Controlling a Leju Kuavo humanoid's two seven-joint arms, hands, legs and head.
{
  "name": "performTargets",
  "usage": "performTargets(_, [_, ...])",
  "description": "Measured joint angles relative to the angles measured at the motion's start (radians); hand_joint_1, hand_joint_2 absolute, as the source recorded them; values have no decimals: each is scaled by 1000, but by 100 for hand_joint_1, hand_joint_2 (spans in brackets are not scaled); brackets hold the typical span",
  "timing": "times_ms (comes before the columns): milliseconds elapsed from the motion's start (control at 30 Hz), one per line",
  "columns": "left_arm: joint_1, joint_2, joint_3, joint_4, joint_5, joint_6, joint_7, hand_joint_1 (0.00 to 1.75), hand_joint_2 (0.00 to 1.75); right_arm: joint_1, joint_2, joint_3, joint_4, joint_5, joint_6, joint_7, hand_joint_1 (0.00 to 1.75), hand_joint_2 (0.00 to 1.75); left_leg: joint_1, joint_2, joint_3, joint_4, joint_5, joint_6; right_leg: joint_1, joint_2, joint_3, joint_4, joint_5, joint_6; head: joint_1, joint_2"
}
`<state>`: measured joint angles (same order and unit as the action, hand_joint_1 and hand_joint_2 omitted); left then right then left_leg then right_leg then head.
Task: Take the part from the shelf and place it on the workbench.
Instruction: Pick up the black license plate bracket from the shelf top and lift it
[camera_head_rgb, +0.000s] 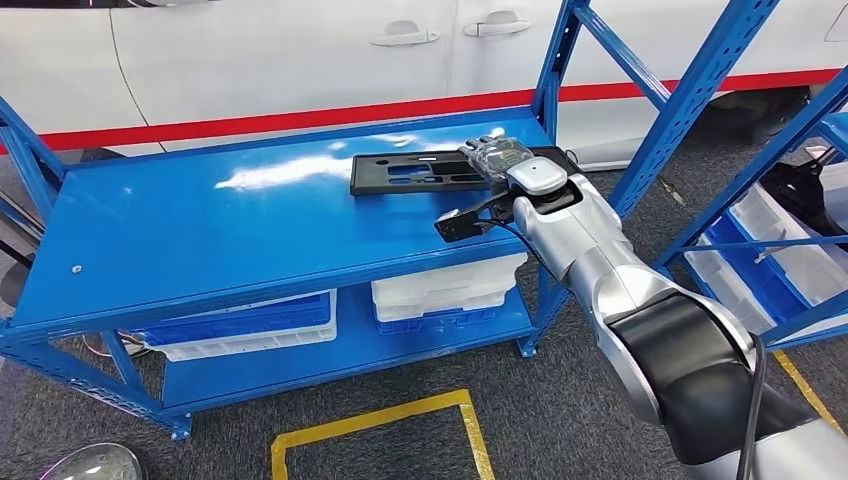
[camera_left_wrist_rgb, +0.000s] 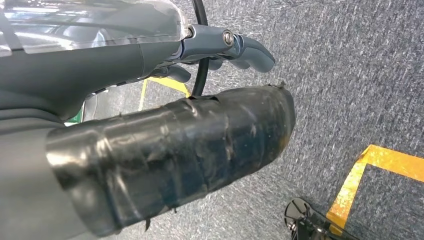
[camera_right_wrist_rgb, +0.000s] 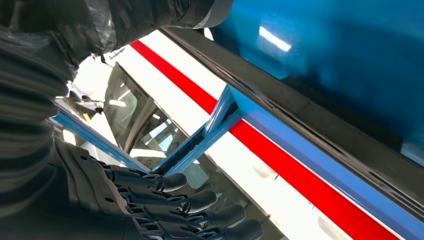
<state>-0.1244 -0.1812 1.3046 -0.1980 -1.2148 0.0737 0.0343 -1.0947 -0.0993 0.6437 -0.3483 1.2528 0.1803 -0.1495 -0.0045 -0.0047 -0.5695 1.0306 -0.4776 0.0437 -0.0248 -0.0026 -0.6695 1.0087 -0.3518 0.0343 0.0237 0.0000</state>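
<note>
The part (camera_head_rgb: 420, 172) is a flat black plastic panel with cut-outs, lying flat on the blue workbench top (camera_head_rgb: 200, 230) near its far right corner. My right hand (camera_head_rgb: 500, 160) hovers over the panel's right end, at the end of the outstretched silver arm. In the right wrist view the dark fingers (camera_right_wrist_rgb: 190, 200) are stretched out and apart from the panel's long black edge (camera_right_wrist_rgb: 310, 130), holding nothing. My left hand (camera_left_wrist_rgb: 125, 75) hangs over the grey carpet, its tape-wrapped thumb (camera_left_wrist_rgb: 200, 150) and fingers apart, with nothing in it.
A white car (camera_head_rgb: 300, 60) with a red stripe stands just behind the bench. White and blue bins (camera_head_rgb: 440, 290) sit on the bench's lower level. A second blue rack (camera_head_rgb: 790, 250) with clear bins stands at the right. Yellow tape (camera_head_rgb: 380, 420) marks the carpet.
</note>
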Motion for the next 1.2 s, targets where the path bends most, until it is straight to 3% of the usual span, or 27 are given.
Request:
performTargets(67, [0,0,0,0,0,0,0,0,0,0,0,0,0,0,0,0,0,175,4,2,0,-7,8,10,-1,0,-3,3,-5,6,0,0])
performTargets(100, [0,0,0,0,0,0,0,0,0,0,0,0,1,0,0,0,0,175,6,3,0,-12,13,16,-1,1,-11,22,-22,8,0,0])
performTargets(133, [0,0,0,0,-1,0,0,0,0,0,0,0,1,0,0,0,0,175,8,5,-1,-15,17,20,-1,1,-28,64,-53,8,1,0])
performTargets(200, [0,0,0,0,-2,0,0,0,0,2,0,0,4,-1,0,0,0,175,6,7,-6,-16,20,25,0,1,-81,196,-127,8,0,0])
performTargets(233, [1,0,0,0,-2,0,0,0,0,5,0,0,6,-1,0,0,0,175,4,7,-9,-15,21,26,1,1,-104,257,-153,7,0,0])
performTargets(267, [2,1,0,0,-2,0,0,0,0,8,0,1,7,-1,2,1,0,175,2,6,-10,-14,21,26,2,1,-112,286,-160,5,0,0])
performTargets(300, [2,1,0,0,-3,0,0,0,0,10,0,1,9,-2,4,2,0,175,0,6,-10,-13,21,26,3,1,-100,276,-148,0,0,0])
performTargets(333, [2,1,0,0,-3,0,0,0,0,12,-1,1,10,-4,8,5,0,175,-3,5,-8,-12,20,25,6,1,-70,229,-123,-8,0,0])
performTargets(400, [1,-2,0,0,-4,-1,0,0,0,10,-2,1,11,-6,13,13,0,175,-6,4,-7,-11,18,20,17,0,6,95,-77,-31,0,0])
performTargets(467, [1,-4,0,0,-6,-3,0,0,0,6,-4,1,12,-7,14,18,0,175,-2,5,-10,-11,17,11,29,-1,42,23,-66,-50,1,0])
performTargets(533, [1,-4,0,0,-8,-4,0,0,0,5,-8,1,13,-7,14,19,0,175,2,5,-9,-15,16,-2,32,-1,48,7,-65,-57,3,0])
performTargets(600, [0,-3,0,0,-8,-4,0,0,0,5,-10,1,14,-7,14,18,0,175,1,5,-11,-3,3,-14,24,-3,63,-13,-60,-59,3,0])
performTargets(633, [0,-3,0,0,-8,-4,1,0,0,4,-10,1,14,-7,13,17,0,175,2,4,-25,30,-17,-19,19,-4,71,-23,-57,-60,3,0])
performTargets(700, [1,-2,0,0,-7,-1,3,0,0,5,-10,1,14,-8,12,14,0,175,10,4,-87,149,-70,-31,15,-6,77,-28,-57,-61,2,0])
performTargets(767, [2,0,0,0,-8,5,4,0,0,10,-9,3,14,-9,12,13,0,175,20,4,-148,248,-91,-42,12,-4,78,-24,-61,-59,2,0])
performTargets(800, [2,1,0,0,-8,7,4,0,0,13,-8,5,14,-10,12,13,0,175,24,4,-156,249,-74,-48,9,-2,78,-20,-65,-55,2,0])
performTargets(833, [3,3,0,0,-9,8,3,0,0,15,-8,6,14,-10,12,12,0,175,27,5,-144,210,-40,-53,5,-1,78,-13,-71,-50,2,0])
performTargets(900, [2,5,0,0,-9,5,0,0,0,16,-8,7,14,-11,12,12,0,175,32,4,-91,85,26,-62,-2,1,76,6,-86,-35,1,0])
performTargets(967, [2,4,0,0,-8,-1,-2,0,0,15,-9,7,14,-11,12,12,0,175,32,0,-62,19,43,-56,0,3,70,23,-97,-20,2,0])
performTargets(1100, [0,4,0,0,-11,6,3,0,0,15,-9,9,14,-15,12,4,0,175,28,-2,-61,15,41,-24,-3,5,65,33,-108,-2,2,0])
performTargets(1133, [0,4,0,0,-12,6,4,0,0,14,-9,10,14,-16,11,3,0,175,29,-2,-59,13,43,-17,-3,4,53,62,-128,0,2,0])
performTargets(1200, [1,5,0,0,-16,9,2,0,0,14,-9,12,14,-17,11,2,0,175,27,-3,-59,10,44,-10,-2,3,-2,177,-189,2,3,0])
